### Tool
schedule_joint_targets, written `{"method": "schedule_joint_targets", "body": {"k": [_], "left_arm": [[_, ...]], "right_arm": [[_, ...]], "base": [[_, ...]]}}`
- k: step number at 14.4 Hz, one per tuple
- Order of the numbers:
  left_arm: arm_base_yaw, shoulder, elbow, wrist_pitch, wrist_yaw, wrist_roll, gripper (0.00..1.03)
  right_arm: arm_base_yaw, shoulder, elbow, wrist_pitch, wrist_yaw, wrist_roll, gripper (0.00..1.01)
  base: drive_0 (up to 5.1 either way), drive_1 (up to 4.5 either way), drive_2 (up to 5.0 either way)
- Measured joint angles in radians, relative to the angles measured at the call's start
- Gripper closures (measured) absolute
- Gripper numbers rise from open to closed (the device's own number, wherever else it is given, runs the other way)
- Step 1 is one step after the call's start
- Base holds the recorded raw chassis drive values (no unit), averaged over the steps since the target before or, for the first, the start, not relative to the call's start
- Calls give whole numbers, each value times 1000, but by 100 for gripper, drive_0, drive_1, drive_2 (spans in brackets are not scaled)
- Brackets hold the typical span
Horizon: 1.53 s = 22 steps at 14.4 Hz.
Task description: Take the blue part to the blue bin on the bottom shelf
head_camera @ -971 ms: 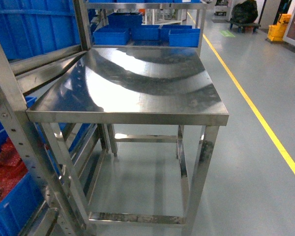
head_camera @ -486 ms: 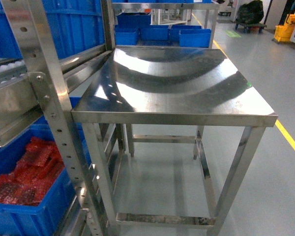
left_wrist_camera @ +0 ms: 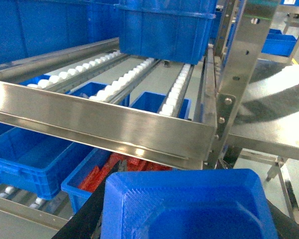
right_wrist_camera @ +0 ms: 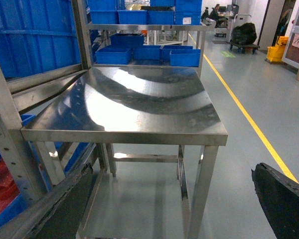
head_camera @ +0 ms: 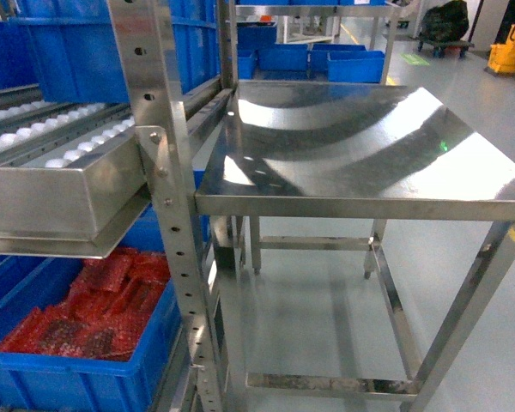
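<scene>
In the left wrist view my left gripper [left_wrist_camera: 188, 226] is shut on the blue part [left_wrist_camera: 189, 199], a blue tray-like piece with a raised rim; one black finger [left_wrist_camera: 87, 211] shows at its left side. The part hangs in front of a roller level's steel rail [left_wrist_camera: 99, 119]. Under that level, the bottom shelf [left_wrist_camera: 15, 209] carries an empty blue bin [left_wrist_camera: 35, 159] and a blue bin of red parts [left_wrist_camera: 87, 181], which the head view also catches [head_camera: 77, 343]. My right gripper [right_wrist_camera: 169, 209] is open with nothing between its black fingers [right_wrist_camera: 281, 199]. Neither gripper shows in the head view.
A stainless-steel table [head_camera: 360, 146] stands right of the rack's perforated upright post [head_camera: 167, 172]. A large blue bin [left_wrist_camera: 164, 25] rests on the upper rollers. More blue bins [head_camera: 326, 60] sit beyond the table. A yellow floor line [right_wrist_camera: 244, 109] runs along the aisle.
The head view has swung left: the rack, its roller level and the bin of red parts have come further into view, and the steel table has shifted to the right.
</scene>
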Motion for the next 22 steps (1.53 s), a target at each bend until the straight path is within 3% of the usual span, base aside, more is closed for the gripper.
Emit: {"method": "schedule_joint_targets", "body": {"k": [22], "left_arm": [[0,-1,0,1,0,0,60]], "right_arm": [[0,0,0,-3,0,0,3]], "base": [[-500,244,244]]}}
